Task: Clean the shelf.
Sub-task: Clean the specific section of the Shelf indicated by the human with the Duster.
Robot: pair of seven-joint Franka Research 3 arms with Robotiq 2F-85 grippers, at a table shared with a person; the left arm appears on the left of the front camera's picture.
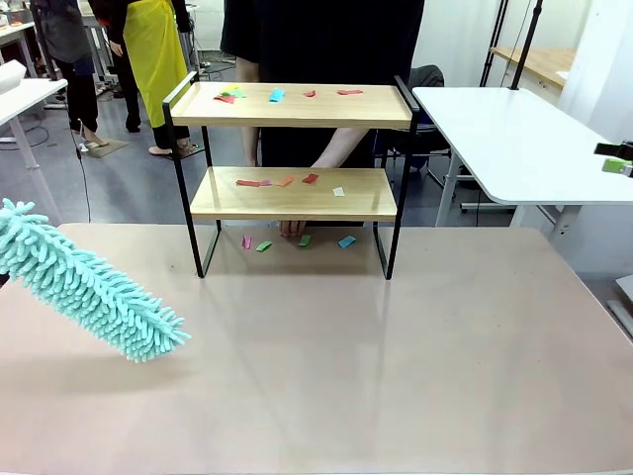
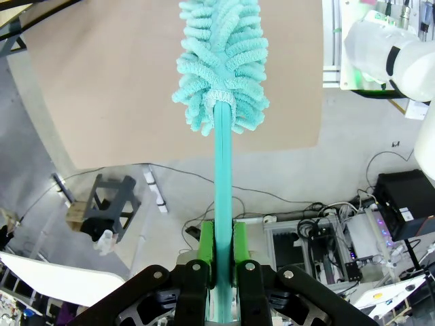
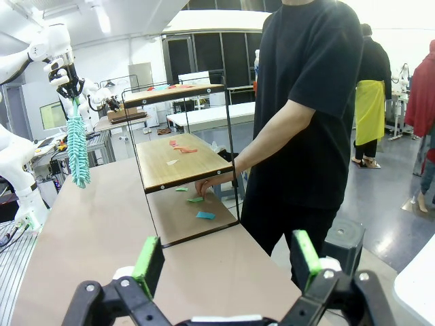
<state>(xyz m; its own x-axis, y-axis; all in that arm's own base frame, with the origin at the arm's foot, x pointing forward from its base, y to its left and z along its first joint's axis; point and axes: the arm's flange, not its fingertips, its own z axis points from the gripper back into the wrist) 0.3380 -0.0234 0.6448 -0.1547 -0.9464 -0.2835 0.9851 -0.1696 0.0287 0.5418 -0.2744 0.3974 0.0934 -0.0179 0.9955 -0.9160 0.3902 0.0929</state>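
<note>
The duster's [image 2: 221, 75] handle is clamped between the left fingers [image 2: 207, 246]; the right fingers [image 3: 149, 262] are held apart, empty. The shelf [image 1: 297, 107] is set on the desk's [image 1: 396, 376] far side, well apart from both.

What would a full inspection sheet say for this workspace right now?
Surface: beige table top, no spills seen.
Job's things: two-tier light wooden shelf in a black metal frame, upright at the far side; teal fluffy microfibre duster raised over the table's left.
Clutter: coloured paper scraps on both boards and on the table beneath.
Claws: left claw shut on the duster's handle; right claw open, empty.
Cables: loose cables on the floor beside the table.
Surroundings: person in a black shirt behind the shelf, one hand under it; white table to the right.
</note>
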